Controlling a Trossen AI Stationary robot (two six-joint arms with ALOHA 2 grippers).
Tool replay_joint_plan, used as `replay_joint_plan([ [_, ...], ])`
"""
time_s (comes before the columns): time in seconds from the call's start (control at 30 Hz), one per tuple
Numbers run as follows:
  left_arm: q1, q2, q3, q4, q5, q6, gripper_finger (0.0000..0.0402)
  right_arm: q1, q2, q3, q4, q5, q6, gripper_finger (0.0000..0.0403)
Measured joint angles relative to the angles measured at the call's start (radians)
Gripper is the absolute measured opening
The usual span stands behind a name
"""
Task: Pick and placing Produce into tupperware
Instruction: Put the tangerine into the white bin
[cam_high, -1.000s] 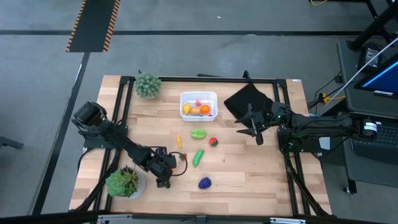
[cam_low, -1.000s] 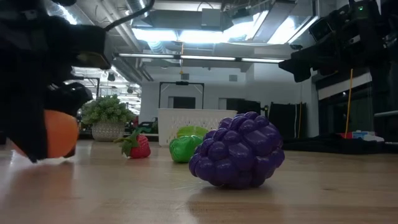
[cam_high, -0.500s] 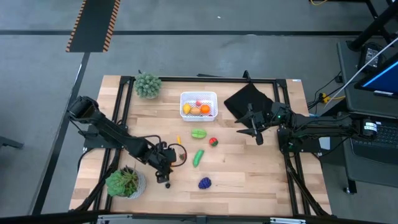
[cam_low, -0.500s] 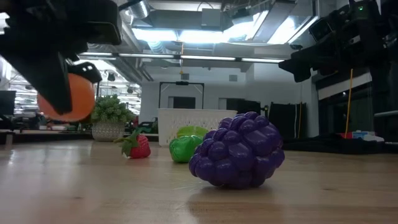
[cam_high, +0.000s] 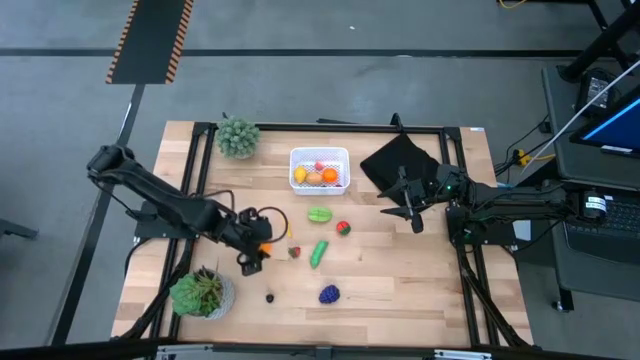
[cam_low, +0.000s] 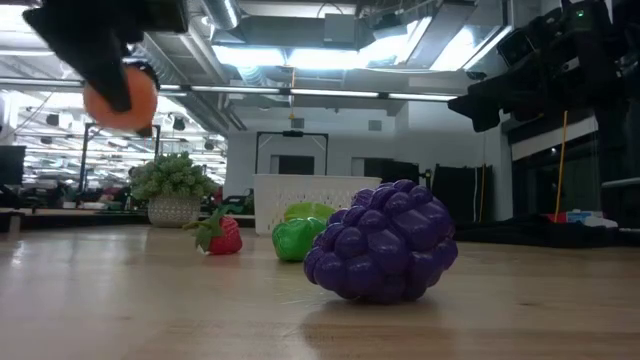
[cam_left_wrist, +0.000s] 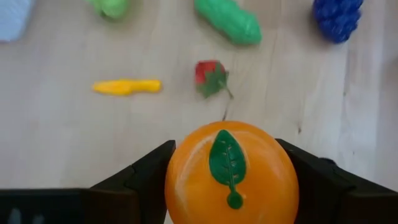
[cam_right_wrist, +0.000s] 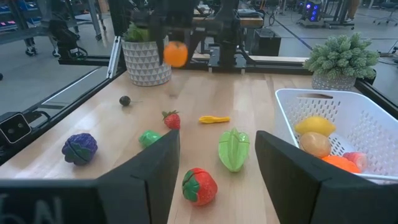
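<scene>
- High view: the left gripper sits over the near-left part of the desk, its fingers closed on a toy orange. The white tub stands toward the far edge, well apart from the orange, and already holds several pieces. A strawberry, a yellow piece, a green pod, a green star-shaped fruit, a red fruit, purple grapes and a small dark piece lie loose. The right gripper waits beside the black cloth.
- Low view: the orange hangs clear above the desk, with the grapes nearest the camera and the tub behind.
- Left wrist view: the orange fills the gap between the two fingers, gripped on its round sides, leaf facing up.
- Right wrist view: the right fingers stand part open with nothing between them; the tub lies just ahead.
- Risk: the orange is smooth and round, so a sideways swing could let it slip and roll off the desk.
- Risk: a release short of the tub wall, or onto the pieces inside, could bounce it back out.
- Risk: the route to the tub passes over loose pieces; a low pass could knock them.
</scene>
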Motion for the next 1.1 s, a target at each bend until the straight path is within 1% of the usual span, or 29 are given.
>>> replay_joint_plan([
  [0.1,0.008,-0.062,0.0,0.001,-0.041,0.057,0.0239,0.0,0.0,0.0,0.0,0.0,-0.001,0.0212],
  [0.23,0.009,-0.129,0.0,0.011,-0.138,0.143,0.0239,0.0,0.0,0.0,0.0,0.0,-0.002,0.0212],
  [0.33,0.009,-0.147,-0.001,0.023,-0.199,0.192,0.0239,0.0,0.0,0.0,0.0,0.0,-0.004,0.0212],
  [0.43,0.009,-0.16,-0.033,0.096,-0.248,0.255,0.0239,0.0,0.0,0.0,0.0,0.0,-0.018,0.0212],
  [0.63,0.03,-0.181,-0.151,0.375,-0.252,0.37,0.0239,0.0,0.0,0.0,-0.007,0.0,-0.022,0.0212],
  [0.73,0.035,-0.188,-0.192,0.475,-0.251,0.412,0.0239,0.0,0.0,0.0,-0.007,0.0,-0.021,0.0212],
  [0.87,0.034,-0.191,-0.252,0.655,-0.246,0.502,0.0239,0.0,0.0,0.0,-0.01,0.0,-0.021,0.0212],
  [0.97,0.038,-0.191,-0.316,0.832,-0.208,0.547,0.0239,0.0,0.0,0.0,-0.01,0.0,-0.021,0.0212],
  [1.1,0.055,-0.19,-0.428,1.057,-0.148,0.558,0.0239,0.0,0.0,0.0,-0.009,0.0,-0.021,0.0212],
])
